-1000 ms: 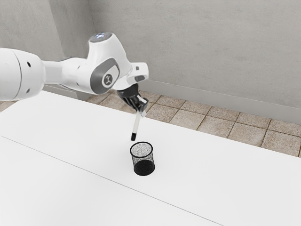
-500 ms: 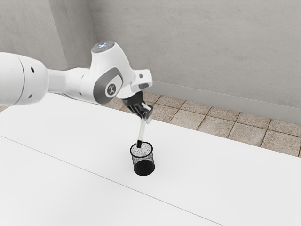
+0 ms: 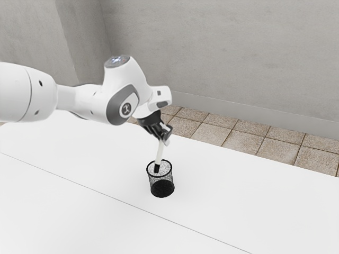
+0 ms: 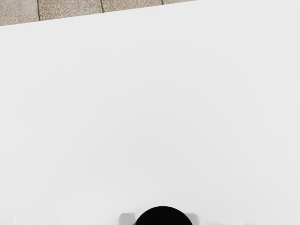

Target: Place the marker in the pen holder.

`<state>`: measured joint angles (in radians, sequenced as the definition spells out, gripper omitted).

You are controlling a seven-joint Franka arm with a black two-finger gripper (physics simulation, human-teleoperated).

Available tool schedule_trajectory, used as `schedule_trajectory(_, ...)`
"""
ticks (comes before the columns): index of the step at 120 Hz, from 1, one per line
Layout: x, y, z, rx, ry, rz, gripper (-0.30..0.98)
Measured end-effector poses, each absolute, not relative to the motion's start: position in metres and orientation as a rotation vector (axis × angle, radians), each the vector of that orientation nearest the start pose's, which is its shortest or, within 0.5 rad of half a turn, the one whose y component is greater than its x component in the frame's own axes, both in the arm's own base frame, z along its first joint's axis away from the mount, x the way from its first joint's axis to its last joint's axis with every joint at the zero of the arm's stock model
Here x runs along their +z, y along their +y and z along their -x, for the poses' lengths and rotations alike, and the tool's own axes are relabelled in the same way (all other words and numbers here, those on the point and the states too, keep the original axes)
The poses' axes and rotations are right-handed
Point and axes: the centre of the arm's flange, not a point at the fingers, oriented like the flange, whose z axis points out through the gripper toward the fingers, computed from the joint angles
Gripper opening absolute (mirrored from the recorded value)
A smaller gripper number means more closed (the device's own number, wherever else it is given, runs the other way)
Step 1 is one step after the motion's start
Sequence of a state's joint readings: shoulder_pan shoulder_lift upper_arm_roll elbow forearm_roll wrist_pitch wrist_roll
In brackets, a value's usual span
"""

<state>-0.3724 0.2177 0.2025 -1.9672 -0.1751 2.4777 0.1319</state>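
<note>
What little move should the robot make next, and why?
I'd probably lower the marker a bit further before letting go: its dark end looks just inside the rim of the pen holder, most of its pale length stands above, and the gripper holds it at a slight tilt.

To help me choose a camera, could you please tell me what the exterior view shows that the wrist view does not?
Exterior view: the white arm, the black two-finger tool holding a slim white marker with a black tip, the black mesh pen holder, the grey wall.
Wrist view: a rounded black shape between two pale grey patches.
Both: the white tabletop and beige tiled floor.
</note>
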Motion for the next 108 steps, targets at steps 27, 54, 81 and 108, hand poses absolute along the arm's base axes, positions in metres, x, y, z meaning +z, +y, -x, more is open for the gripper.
schedule_trajectory(27, 0.379, -0.11, -0.607, -0.443, 0.296, 3.187, -0.08)
schedule_trajectory(54, 0.376, -0.117, -0.602, -0.441, 0.319, 3.195, 0.12)
schedule_trajectory(81, 0.377, -0.119, -0.601, -0.444, 0.365, 3.197, 0.49)
schedule_trajectory(108, 0.608, -0.1, -0.608, -0.71, 0.465, 3.068, 0.62)
